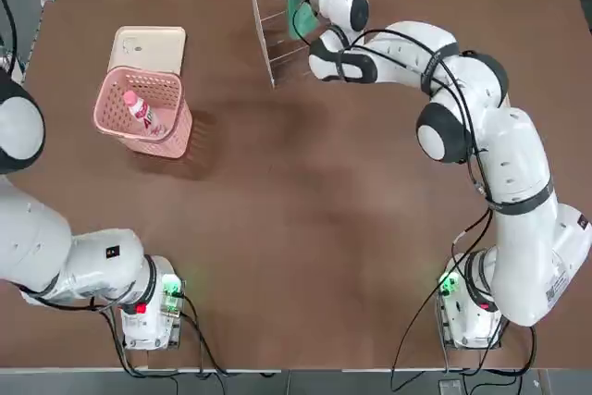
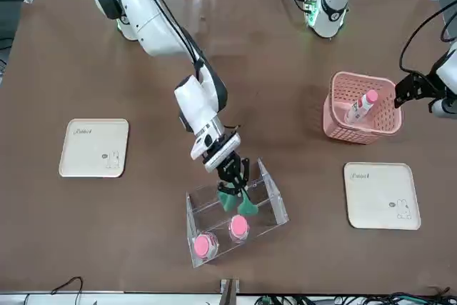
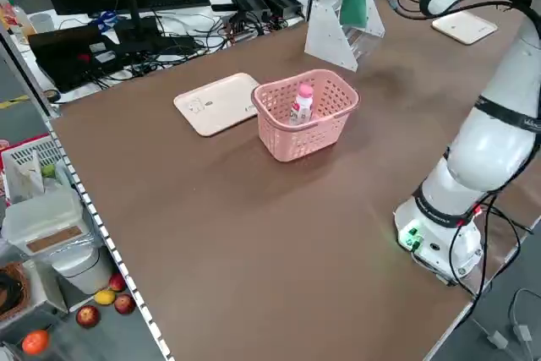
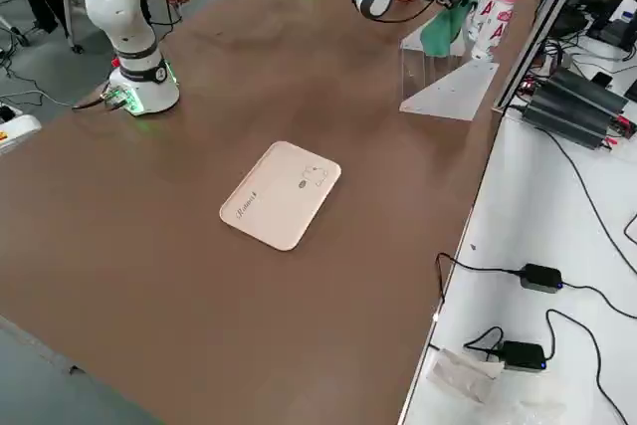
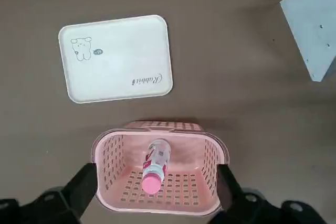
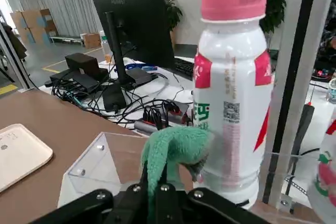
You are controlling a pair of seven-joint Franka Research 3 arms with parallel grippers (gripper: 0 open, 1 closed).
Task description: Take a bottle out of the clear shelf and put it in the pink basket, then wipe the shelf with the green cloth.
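Observation:
My right gripper (image 2: 232, 171) is shut on the green cloth (image 2: 235, 201) and reaches into the clear shelf (image 2: 275, 198) at the table's far side. The cloth (image 6: 173, 150) hangs against a white bottle (image 6: 233, 93) with a pink cap that stands in the shelf. From the front, two pink caps (image 2: 206, 245) show inside the shelf. A bottle (image 1: 141, 110) lies tilted in the pink basket (image 1: 171, 136) on the left. My left gripper (image 5: 156, 190) hovers open above the basket (image 5: 107, 156), one finger on each side of it.
A cream tray (image 1: 148, 48) lies just beyond the basket. A second cream tray (image 2: 94, 148) lies on the robot's right side of the table. Cables and monitors crowd the bench past the table's far edge, behind the shelf.

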